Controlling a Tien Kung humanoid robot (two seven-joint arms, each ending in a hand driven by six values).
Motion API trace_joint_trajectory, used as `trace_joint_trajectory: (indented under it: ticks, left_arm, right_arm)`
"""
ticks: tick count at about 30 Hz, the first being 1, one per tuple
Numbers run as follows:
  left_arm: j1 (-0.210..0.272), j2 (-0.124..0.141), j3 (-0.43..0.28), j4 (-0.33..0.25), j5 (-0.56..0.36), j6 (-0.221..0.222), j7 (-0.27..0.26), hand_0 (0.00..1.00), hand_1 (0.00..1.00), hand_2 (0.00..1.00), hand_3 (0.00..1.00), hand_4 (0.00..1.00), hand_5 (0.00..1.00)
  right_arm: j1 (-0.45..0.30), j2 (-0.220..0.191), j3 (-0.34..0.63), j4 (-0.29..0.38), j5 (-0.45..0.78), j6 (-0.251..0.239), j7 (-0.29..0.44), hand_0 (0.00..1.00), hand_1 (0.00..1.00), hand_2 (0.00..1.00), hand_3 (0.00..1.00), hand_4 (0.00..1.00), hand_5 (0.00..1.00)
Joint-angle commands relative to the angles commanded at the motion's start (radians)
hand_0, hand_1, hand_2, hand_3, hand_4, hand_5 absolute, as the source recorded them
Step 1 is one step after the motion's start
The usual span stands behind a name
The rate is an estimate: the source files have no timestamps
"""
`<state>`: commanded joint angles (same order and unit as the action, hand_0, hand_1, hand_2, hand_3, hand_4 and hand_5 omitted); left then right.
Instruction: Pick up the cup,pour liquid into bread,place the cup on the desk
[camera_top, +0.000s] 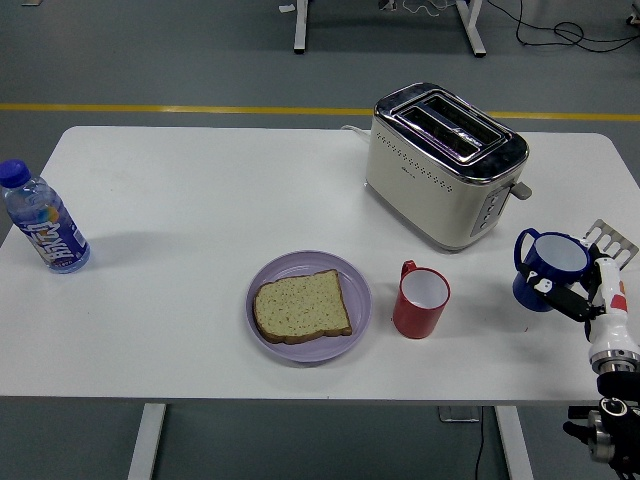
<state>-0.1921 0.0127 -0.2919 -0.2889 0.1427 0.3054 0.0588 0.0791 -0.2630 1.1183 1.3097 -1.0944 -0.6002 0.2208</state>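
Note:
A blue cup stands upright low at the table's right side, to the right of a red cup. My right hand comes up from the lower right corner and its fingers are curled around the blue cup's near side. A slice of bread lies on a purple plate at the front middle, left of the red cup. I cannot tell whether the blue cup touches the table. The left arm is out of view.
A cream toaster stands behind the two cups. A water bottle with a blue cap stands at the table's left edge. The white table goes on to the right of my hand.

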Motion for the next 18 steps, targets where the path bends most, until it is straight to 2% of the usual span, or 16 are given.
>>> trace_joint_trajectory:
  ticks: [18]
  left_arm:
    - [0.000, -0.001, -0.003, -0.001, 0.004, 0.001, 0.002, 0.685, 0.692, 0.697, 0.553, 0.253, 0.998]
  right_arm:
    - [0.020, 0.018, -0.046, -0.070, 0.032, -0.012, 0.051, 0.492, 0.371, 0.474, 0.482, 0.747, 0.054]
